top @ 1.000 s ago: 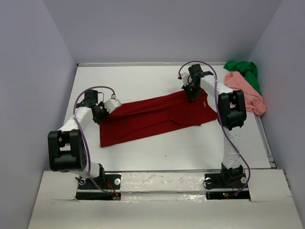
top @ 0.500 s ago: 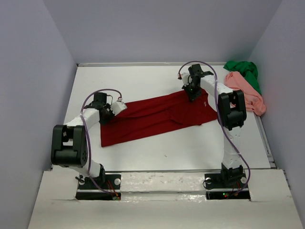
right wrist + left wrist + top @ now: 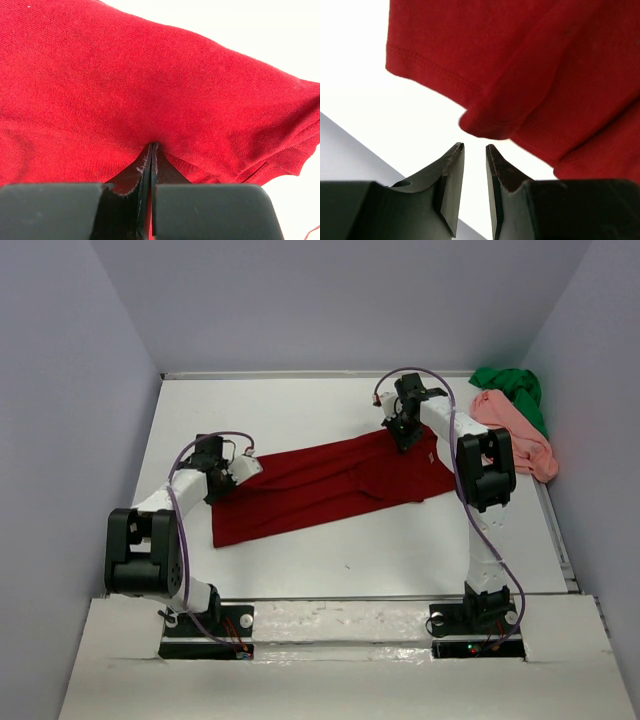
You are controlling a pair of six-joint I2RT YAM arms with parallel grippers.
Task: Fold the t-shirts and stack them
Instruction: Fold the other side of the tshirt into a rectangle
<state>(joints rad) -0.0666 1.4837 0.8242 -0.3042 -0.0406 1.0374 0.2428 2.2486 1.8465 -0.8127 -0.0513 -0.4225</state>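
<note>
White table (image 3: 290,410). Left gripper (image 3: 474,146): fingers slightly parted, nothing between them, tips just short of a folded edge of the red shirt (image 3: 560,75). Right gripper (image 3: 151,145): fingers pressed together, pinching a ridge of red cloth near the shirt's far right edge. Red shirt lies spread mid-table, between the arms. Pink shirt (image 3: 515,430) and green shirt (image 3: 512,387) lie bunched, touching, at the far right corner.
</note>
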